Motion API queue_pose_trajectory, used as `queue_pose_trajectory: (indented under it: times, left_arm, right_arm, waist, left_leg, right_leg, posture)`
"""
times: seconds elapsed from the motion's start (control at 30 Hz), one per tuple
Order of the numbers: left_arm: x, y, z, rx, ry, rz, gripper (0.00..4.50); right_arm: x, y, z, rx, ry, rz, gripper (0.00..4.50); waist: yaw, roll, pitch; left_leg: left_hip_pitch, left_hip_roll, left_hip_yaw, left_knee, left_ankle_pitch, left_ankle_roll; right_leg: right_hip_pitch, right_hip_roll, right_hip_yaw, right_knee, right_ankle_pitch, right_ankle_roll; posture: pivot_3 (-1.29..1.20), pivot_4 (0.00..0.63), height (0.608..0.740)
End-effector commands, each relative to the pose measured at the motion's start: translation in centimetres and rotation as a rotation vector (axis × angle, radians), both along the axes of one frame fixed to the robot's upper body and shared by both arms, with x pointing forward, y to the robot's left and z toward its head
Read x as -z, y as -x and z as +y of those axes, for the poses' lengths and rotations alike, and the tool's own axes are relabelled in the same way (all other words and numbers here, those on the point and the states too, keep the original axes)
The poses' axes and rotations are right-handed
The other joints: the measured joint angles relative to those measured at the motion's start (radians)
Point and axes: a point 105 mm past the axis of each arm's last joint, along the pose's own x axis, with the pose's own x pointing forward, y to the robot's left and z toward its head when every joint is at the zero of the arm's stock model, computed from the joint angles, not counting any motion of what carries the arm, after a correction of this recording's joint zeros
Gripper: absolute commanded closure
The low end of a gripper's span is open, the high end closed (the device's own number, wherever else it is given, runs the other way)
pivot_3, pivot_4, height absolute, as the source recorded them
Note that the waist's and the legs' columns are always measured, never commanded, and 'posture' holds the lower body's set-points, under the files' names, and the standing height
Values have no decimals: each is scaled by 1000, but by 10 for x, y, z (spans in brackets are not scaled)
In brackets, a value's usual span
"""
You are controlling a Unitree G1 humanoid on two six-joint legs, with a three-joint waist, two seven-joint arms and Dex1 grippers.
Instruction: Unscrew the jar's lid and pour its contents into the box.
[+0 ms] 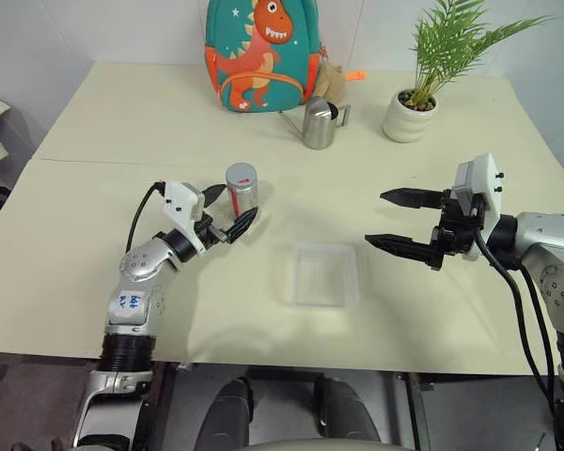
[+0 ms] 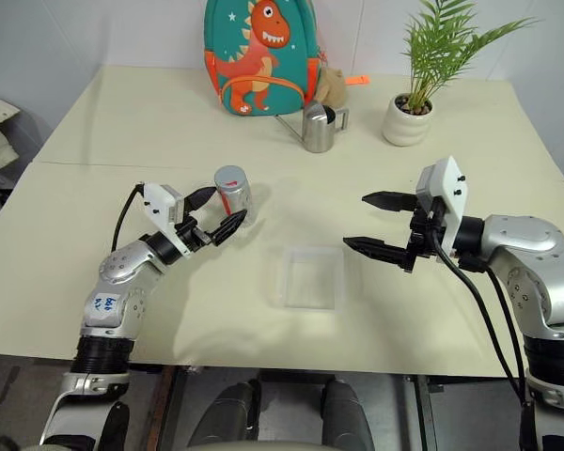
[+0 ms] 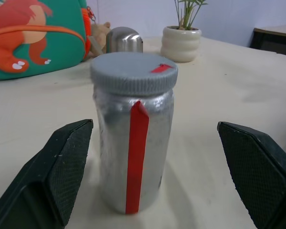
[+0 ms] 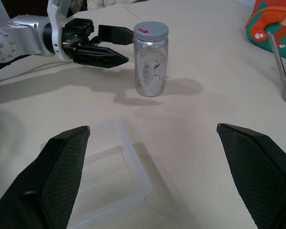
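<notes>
Both grippers have wide open jaws and hold nothing.

From the head, the left gripper reaches forward and to the right, 1 finger on each side of the jar, not touching it. The right gripper hangs level above the table, pointing left, with bare table between it and the box. The box lies near the front edge. From the left wrist, the jar stands upright between the 2 fingers, its lid on. From the right wrist, the jar stands past the box, well apart.
</notes>
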Motion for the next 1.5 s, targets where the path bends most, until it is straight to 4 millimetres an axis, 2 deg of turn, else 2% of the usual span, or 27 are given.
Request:
queue_pose_trajectory:
  times: [0.03,0.43,0.53,0.7,0.77,0.97,1.17,1.37,1.5]
  left_arm:
    - [-8,-7,-8,13,-3,-48,44]
    - [-7,-22,-13,0,13,-38,44]
    - [-7,-24,-14,-8,8,-34,647]
    - [-7,-24,-14,-7,11,-33,2245]
    - [-8,-24,-12,-11,13,-36,2655]
    - [-27,-11,-12,108,54,-82,2654]
    - [-54,24,-24,401,48,-132,2654]
    - [-54,37,-27,522,-72,-144,2654]
    - [-59,39,-30,559,-75,-147,2654]
  right_arm:
    - [-10,2,1,-16,2,-53,0]
    - [-11,3,-3,0,10,-59,0]
    - [-11,3,-4,5,12,-60,0]
    - [-11,4,-5,12,10,-65,0]
    - [-12,4,-4,13,6,-69,0]
    - [-25,3,4,20,-22,-123,0]
    - [-46,6,37,36,-120,-196,0]
    - [-59,12,71,74,-196,-226,0]
    - [-65,15,87,96,-239,-211,0]
  waist:
    - [1,0,0]
    - [0,0,0]
    - [1,0,0]
    - [1,0,0]
    - [0,0,0]
    - [-1,0,0]
    - [-3,0,0]
    - [-2,0,0]
    - [-2,0,0]
  left_leg:
    - [0,0,0,0,0,0]
    - [0,0,0,0,0,0]
    - [0,0,0,0,0,0]
    - [0,0,0,0,0,0]
    - [0,0,0,0,0,0]
    - [0,0,0,0,0,0]
    - [0,1,0,0,0,0]
    - [0,0,0,0,0,0]
    - [-1,1,-1,0,0,0]
  right_leg:
    - [0,0,0,0,0,0]
    - [0,0,0,0,0,1]
    - [0,0,0,0,0,1]
    - [0,0,0,0,0,1]
    - [0,0,0,0,0,1]
    - [0,0,0,0,0,1]
    - [-1,1,0,0,0,1]
    - [-1,0,0,0,0,0]
    - [-1,0,0,0,0,0]
  posture:
    - [0,150,740]
    - [0,150,740]
    - [0,150,740]
    - [0,150,740]
    - [0,150,740]
    - [0,150,740]
    - [0,150,740]
    - [0,150,740]
    - [0,150,740]
